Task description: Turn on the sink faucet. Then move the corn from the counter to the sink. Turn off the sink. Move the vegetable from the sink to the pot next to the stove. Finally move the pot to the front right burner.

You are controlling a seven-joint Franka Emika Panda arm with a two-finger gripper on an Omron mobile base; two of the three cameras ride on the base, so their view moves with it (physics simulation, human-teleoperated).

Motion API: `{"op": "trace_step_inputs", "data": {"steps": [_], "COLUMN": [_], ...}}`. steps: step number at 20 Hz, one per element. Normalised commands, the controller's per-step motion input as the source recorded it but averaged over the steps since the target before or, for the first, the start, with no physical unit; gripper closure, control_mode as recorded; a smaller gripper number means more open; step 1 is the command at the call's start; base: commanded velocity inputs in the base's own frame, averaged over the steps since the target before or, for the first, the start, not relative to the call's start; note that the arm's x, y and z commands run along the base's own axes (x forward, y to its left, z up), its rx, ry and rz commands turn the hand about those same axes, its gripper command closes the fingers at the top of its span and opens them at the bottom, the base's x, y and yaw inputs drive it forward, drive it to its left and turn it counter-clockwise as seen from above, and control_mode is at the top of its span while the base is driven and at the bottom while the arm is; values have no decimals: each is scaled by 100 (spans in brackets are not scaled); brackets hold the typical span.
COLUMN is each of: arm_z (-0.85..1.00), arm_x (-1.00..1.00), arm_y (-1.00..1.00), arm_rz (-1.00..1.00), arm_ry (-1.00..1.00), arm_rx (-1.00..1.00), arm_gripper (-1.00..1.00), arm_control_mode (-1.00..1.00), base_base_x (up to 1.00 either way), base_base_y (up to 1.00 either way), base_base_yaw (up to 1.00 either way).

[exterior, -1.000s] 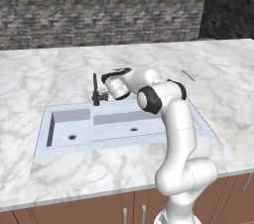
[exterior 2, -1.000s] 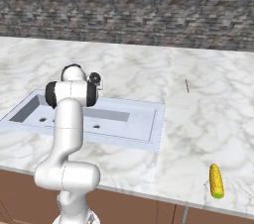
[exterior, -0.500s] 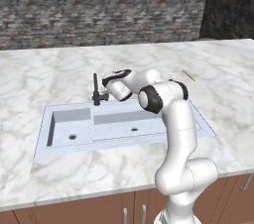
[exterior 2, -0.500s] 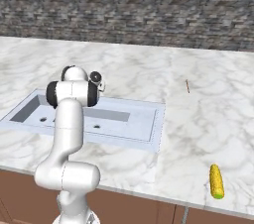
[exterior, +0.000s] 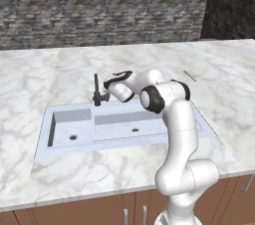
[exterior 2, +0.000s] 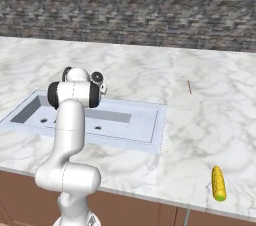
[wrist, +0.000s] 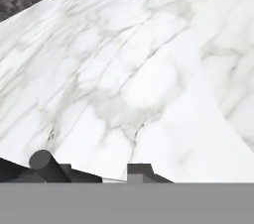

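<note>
The slim black sink faucet [exterior: 96, 91] stands at the back rim of the pale blue-grey sink [exterior: 69, 117], also seen as the sink [exterior 2: 156, 129]. My gripper [exterior: 106, 88] is right beside the faucet's upper part, on its right. In the hand view a dark round bar of the faucet [wrist: 45, 164] lies at the lower left. My gripper [wrist: 111, 174] shows two dark tips with a small pale gap between them and nothing in it. The yellow corn [exterior 2: 218, 183] lies on the white marble counter [exterior 2: 210, 120] near its front edge, far right of the sink.
A thin brown stick [exterior: 189, 75] lies on the counter right of the sink, also visible as the stick [exterior 2: 189, 86]. A grey stone wall [exterior: 99, 5] runs along the back. Brown cabinet fronts [exterior: 74, 214] sit below the counter edge.
The hand stays beside the faucet with barely any shift. The corn and the stick lie where they were.
</note>
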Motion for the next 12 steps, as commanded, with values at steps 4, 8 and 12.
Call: {"op": "trace_step_inputs", "data": {"steps": [4, 8, 12], "arm_z": [-48, -35, 21], "arm_x": [0, 0, 0], "arm_y": [-70, -60, -25], "arm_rz": [-4, -3, -3], "arm_ry": [6, 4, 0], "arm_rx": [4, 4, 3], "arm_gripper": [100, -100, -100], "arm_control_mode": [-100, -100, -100], "base_base_x": [0, 0, 0], "base_base_y": [0, 0, 0], "base_base_yaw": [0, 0, 0]}}
